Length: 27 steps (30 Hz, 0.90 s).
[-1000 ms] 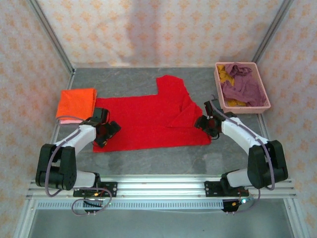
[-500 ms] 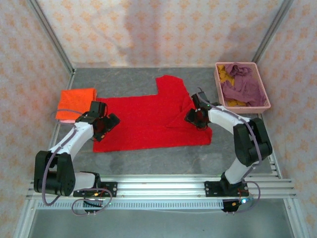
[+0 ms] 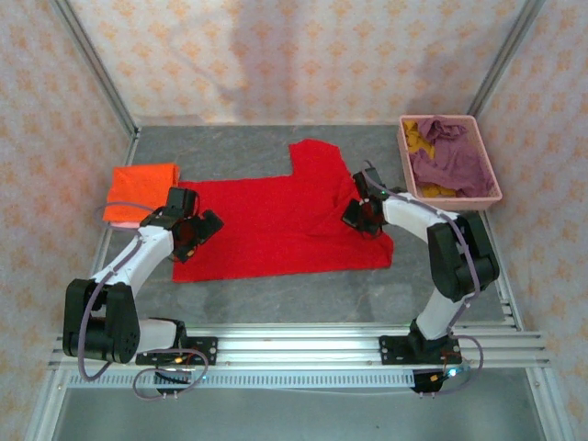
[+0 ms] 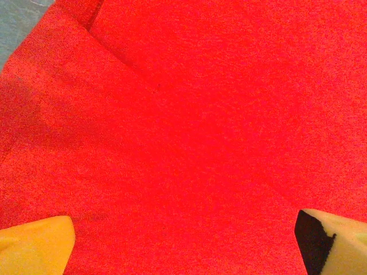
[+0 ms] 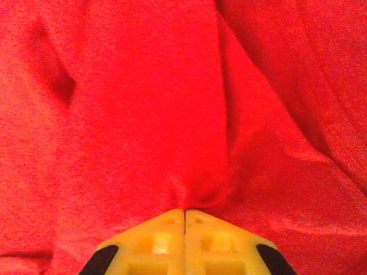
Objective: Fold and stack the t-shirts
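Lying spread at frame centre, the red t-shirt (image 3: 266, 225): is the right gripper (image 5: 184, 213) pinching it now?
Yes, newly clamped on a pucker; the left gripper (image 4: 183, 243) is hovering wide open lower left, so folding is likely beginning.

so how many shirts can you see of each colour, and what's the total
red t-shirt: 1
orange t-shirt: 1
mauve-purple t-shirt: 1
mustard yellow t-shirt: 1
pink t-shirt: 1
total: 5
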Available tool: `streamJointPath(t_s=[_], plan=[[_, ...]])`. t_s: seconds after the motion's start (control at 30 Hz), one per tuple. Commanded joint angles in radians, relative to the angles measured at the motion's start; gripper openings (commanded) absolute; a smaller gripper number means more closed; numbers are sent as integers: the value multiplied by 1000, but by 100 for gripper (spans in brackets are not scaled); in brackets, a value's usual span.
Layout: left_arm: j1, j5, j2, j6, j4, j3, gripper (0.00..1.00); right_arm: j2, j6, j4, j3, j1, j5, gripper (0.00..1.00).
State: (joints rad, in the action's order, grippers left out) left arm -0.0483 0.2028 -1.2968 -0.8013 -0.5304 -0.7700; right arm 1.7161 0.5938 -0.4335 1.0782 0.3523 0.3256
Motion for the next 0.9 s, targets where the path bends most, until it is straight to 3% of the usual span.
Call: streamJointPath(t_s=[0.0,0.47,0.57,0.6,0.67,0.73,0.87], plan=[[-20,10,-4,28,21,-14,100,8,-9,2,76,6,14,0],[-178,24,2,86,143,-13,100,209,-28,15,391,39,9,2],[-192,23,-1,96,145,-17,100,260,-51,3,468,40,-3,16],[-195,23,-2,100,144,-18,100,275,-65,-4,495,40,3,32],[-200,21,-3,109,143,-17,100,286,-86,-1,524,39,22,53],[-201,15,0,112,145,-14,100,278,-107,-1,536,40,9,59],[-206,10,-4,121,163,-8,100,225,-112,5,493,26,-39,61]])
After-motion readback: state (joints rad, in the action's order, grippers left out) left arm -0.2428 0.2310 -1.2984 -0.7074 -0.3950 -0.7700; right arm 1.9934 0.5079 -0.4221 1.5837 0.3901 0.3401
